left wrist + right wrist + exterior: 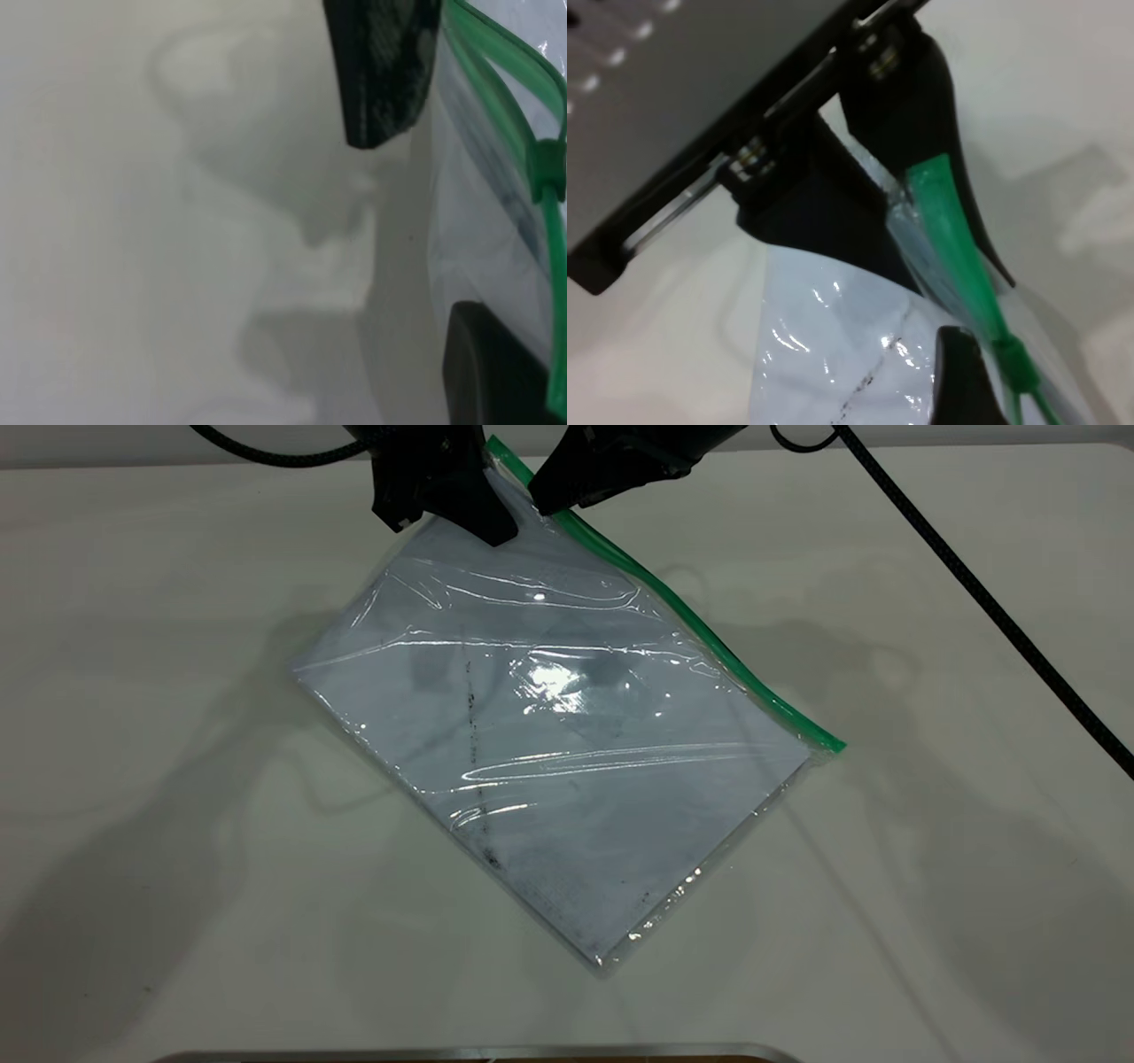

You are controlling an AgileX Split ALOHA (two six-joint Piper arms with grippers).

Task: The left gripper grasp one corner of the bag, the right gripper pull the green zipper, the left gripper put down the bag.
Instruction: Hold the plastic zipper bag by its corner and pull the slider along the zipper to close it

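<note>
The bag (567,753) hangs tilted over the worktop (159,779), its far corner (496,465) lifted and its lower edge near or on the surface. That corner is pinched in the left end effector (483,518), which is closed on the plastic right at the end of the green zipper (700,633) — so the first step looks done.

The pull seems not yet begun. The strip is joined only close to the held corner, and the small slider tab (545,168) sits just beside it. The right end effector (540,505) is at the strip there, next to the left one; its fingers do not yet grip the tab. Most of the zip, and setting the bag down, remain.
</note>
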